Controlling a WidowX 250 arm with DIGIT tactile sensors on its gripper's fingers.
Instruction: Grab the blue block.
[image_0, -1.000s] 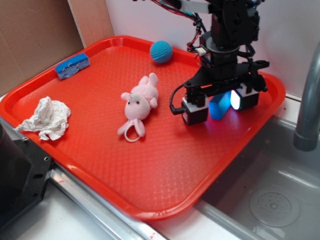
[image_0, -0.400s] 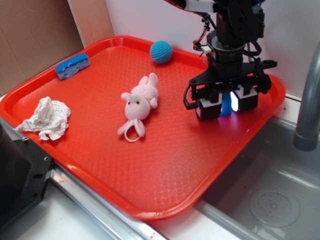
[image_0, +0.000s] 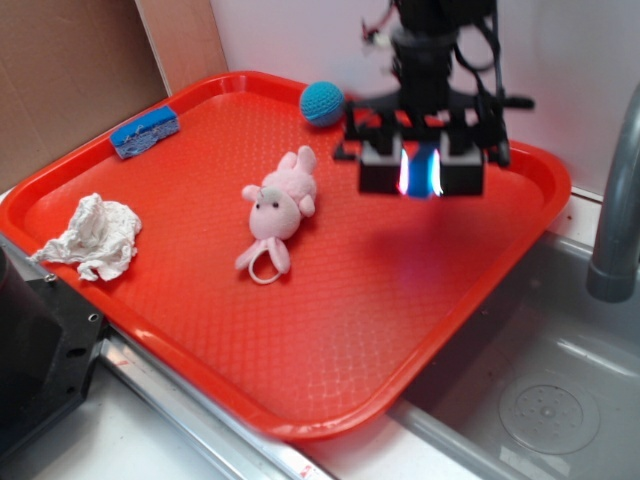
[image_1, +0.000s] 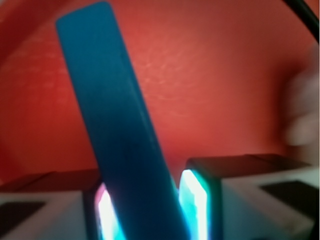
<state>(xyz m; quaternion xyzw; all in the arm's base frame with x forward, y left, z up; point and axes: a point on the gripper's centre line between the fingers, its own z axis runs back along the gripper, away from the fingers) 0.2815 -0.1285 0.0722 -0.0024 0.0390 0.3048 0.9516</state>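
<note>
Surface: a red tray (image_0: 330, 330) with a fine textured bottom, resting on a metal counter; a steel sink (image_0: 540, 400) is to the gripper's right and a grey faucet pipe (image_0: 615, 200) stands beside it.
Room: a white wall is behind the gripper and a brown board (image_0: 70, 70) is far to its left.
Gripper (image_0: 421, 170): lifted above the tray's back right part, blurred in the exterior view; its 2 fingers (image_1: 197, 200) glow with light.
Grip: the fingers are closed on the block (image_1: 120, 130), one pad on each broad side.
Block place: between the fingers, off the tray; in the exterior view only a thin blue strip (image_0: 428, 172) shows in the gap.
Block axis: in the wrist view its long axis runs out from the fingers toward the tray, tilted a little to the picture's left, with the free end at the top.
Ball (image_0: 322, 103): blue, on the tray behind and left of the gripper.
Toy (image_0: 280, 205): pink plush, on the tray left of the gripper.
Sponge (image_0: 145, 130): blue, at the tray's far left edge.
Cloth (image_0: 92, 235): white and crumpled, far left and nearer the camera.
</note>
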